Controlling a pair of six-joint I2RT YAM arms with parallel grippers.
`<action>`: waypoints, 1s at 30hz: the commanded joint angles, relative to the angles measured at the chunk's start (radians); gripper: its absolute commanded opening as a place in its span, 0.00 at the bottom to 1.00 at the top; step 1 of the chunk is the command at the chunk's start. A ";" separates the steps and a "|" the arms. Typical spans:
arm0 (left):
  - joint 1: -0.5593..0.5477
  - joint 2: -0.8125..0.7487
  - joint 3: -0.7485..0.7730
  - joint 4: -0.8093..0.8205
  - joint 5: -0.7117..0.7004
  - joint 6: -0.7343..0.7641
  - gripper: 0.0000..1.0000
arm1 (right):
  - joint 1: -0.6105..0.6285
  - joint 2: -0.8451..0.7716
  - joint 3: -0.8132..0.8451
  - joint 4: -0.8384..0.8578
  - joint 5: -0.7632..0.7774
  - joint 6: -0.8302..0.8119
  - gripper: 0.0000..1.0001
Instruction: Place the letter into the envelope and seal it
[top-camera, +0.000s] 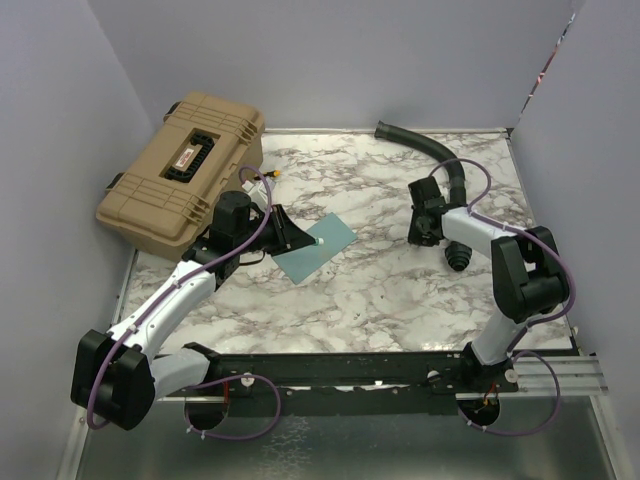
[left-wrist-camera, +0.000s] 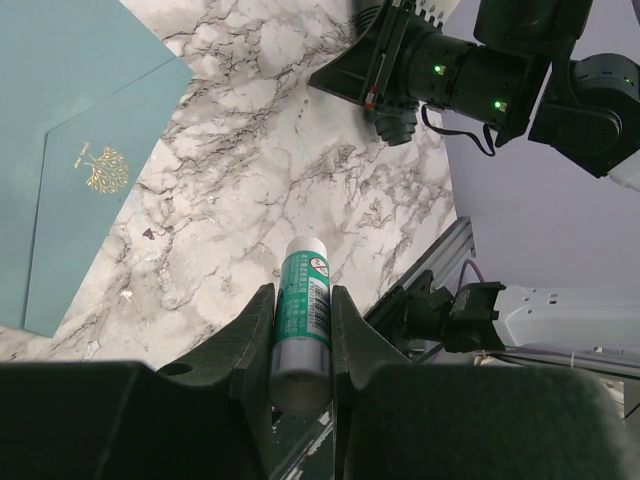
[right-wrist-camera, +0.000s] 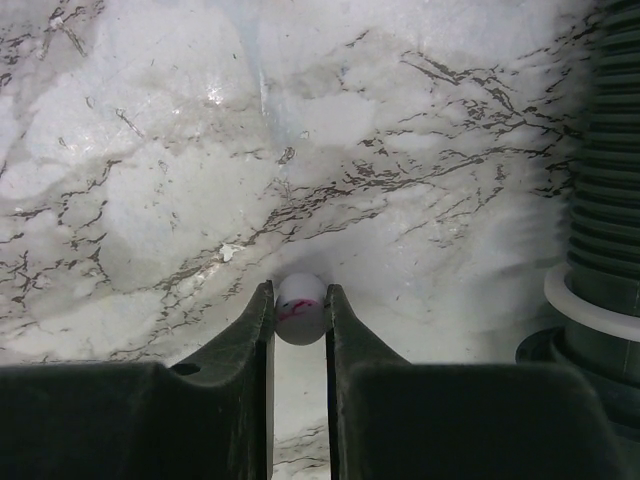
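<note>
The teal envelope (top-camera: 316, 248) lies flat on the marble table (top-camera: 400, 290), left of centre. In the left wrist view it (left-wrist-camera: 70, 150) fills the upper left, its pointed flap bearing a gold emblem. My left gripper (top-camera: 298, 238) is held high above the table, shut on a green glue stick (left-wrist-camera: 304, 275) whose white tip (top-camera: 322, 241) points over the envelope. My right gripper (top-camera: 424, 230) is low over the table at the right, shut on a small white cap (right-wrist-camera: 300, 308) with a red mark. The tan letter is not in view.
A tan hard case (top-camera: 185, 170) stands at the back left, close behind my left arm. A black corrugated hose (top-camera: 430, 150) curves along the back right, with its black end piece (top-camera: 458, 255) beside my right gripper. It also shows in the right wrist view (right-wrist-camera: 605, 200).
</note>
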 joint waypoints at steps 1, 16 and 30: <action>-0.001 -0.018 0.015 0.005 0.028 -0.004 0.00 | -0.014 0.009 0.015 0.005 -0.019 0.005 0.11; 0.000 0.003 0.094 0.110 0.053 -0.104 0.00 | -0.015 -0.406 -0.019 0.157 -0.566 0.075 0.06; -0.004 0.085 0.172 0.414 0.181 -0.399 0.00 | 0.066 -0.543 -0.204 0.846 -1.051 0.617 0.04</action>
